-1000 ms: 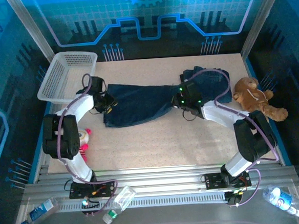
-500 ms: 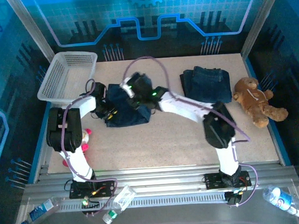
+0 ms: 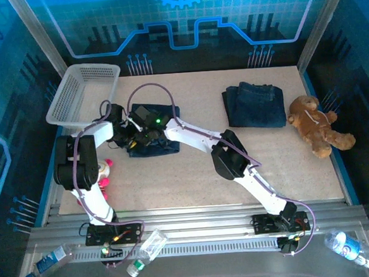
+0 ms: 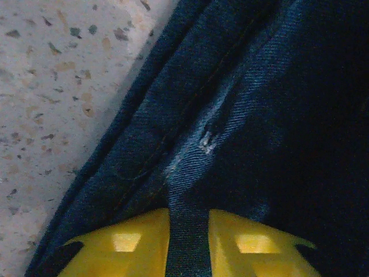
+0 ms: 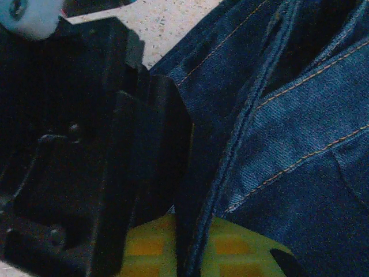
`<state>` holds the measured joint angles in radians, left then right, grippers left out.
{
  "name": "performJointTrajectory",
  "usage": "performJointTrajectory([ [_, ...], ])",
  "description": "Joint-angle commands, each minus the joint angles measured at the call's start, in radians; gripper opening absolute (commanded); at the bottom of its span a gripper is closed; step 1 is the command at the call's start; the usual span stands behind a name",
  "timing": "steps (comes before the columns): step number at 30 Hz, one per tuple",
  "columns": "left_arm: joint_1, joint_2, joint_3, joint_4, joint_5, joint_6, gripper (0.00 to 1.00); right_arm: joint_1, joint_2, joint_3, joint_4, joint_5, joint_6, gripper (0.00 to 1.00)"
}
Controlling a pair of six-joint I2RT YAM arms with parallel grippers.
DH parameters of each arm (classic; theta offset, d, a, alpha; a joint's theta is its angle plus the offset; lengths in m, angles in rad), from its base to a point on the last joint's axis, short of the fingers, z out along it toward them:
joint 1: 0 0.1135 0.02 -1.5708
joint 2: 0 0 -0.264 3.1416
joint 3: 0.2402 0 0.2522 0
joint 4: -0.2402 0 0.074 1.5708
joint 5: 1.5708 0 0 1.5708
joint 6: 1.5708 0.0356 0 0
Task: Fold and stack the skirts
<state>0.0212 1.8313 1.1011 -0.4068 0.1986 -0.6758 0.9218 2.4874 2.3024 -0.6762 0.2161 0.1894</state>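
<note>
Denim, so I'd expect it to be heavyish and a bit stiff. It should hold a crease fine and not slide around, but the thick seams will fight a tight fold. The denim skirt being worked sits roughly folded on the left part of the table, near the white basket. Best place to grab, imo, is a hem or a stitched seam at a corner, since mid-panel you'd likely lift only one layer.

Both claws are on it, right next to each other. The left claw has its yellow fingers partly open around a ridge of denim that runs up between them, so it's not pinching a fold. The right claw is squeezed nearly closed with an orange-stitched seam edge caught between its pads.

A second denim skirt lies neatly folded well apart on the right, just beside the teddy bear.
</note>
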Motion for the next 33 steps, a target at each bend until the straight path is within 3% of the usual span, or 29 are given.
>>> performJointTrajectory([
  [1,0.043,-0.108,-0.010,-0.123,0.001,0.025,0.43,-0.008,-0.046,-0.002,-0.026,-0.103,0.052,0.11],
  [6,0.105,-0.263,0.039,-0.253,-0.105,0.066,0.52,-0.022,-0.231,-0.153,0.112,-0.399,-0.039,0.44],
  [9,0.134,-0.347,0.045,-0.291,-0.178,0.080,0.54,-0.041,-0.322,-0.235,0.156,-0.480,-0.087,0.55],
  [11,0.134,-0.386,0.047,-0.296,-0.191,0.083,0.54,-0.064,-0.347,-0.287,0.176,-0.448,-0.087,0.56],
  [14,0.122,-0.419,0.023,-0.229,-0.067,0.057,0.50,-0.121,-0.309,-0.299,0.161,-0.333,-0.049,0.50],
  [17,0.069,-0.403,0.001,-0.119,0.087,0.001,0.45,-0.177,-0.203,-0.198,0.102,-0.302,-0.038,0.27],
  [20,-0.001,-0.342,-0.007,-0.004,0.183,-0.064,0.40,-0.211,-0.037,-0.012,0.008,-0.304,-0.048,0.14],
  [23,-0.044,-0.257,-0.012,0.069,0.197,-0.112,0.37,-0.226,0.132,0.202,-0.100,-0.320,-0.052,0.06],
  [26,-0.044,-0.161,-0.013,0.070,0.130,-0.123,0.34,-0.230,0.244,0.367,-0.228,-0.262,0.033,0.01],
  [29,-0.081,-0.059,0.034,0.025,0.018,-0.028,0.36,-0.224,0.179,0.233,-0.252,-0.157,0.179,0.00],
  [33,-0.130,0.097,0.145,-0.041,-0.017,0.062,0.34,-0.198,-0.102,-0.295,0.001,-0.151,0.394,0.00],
])
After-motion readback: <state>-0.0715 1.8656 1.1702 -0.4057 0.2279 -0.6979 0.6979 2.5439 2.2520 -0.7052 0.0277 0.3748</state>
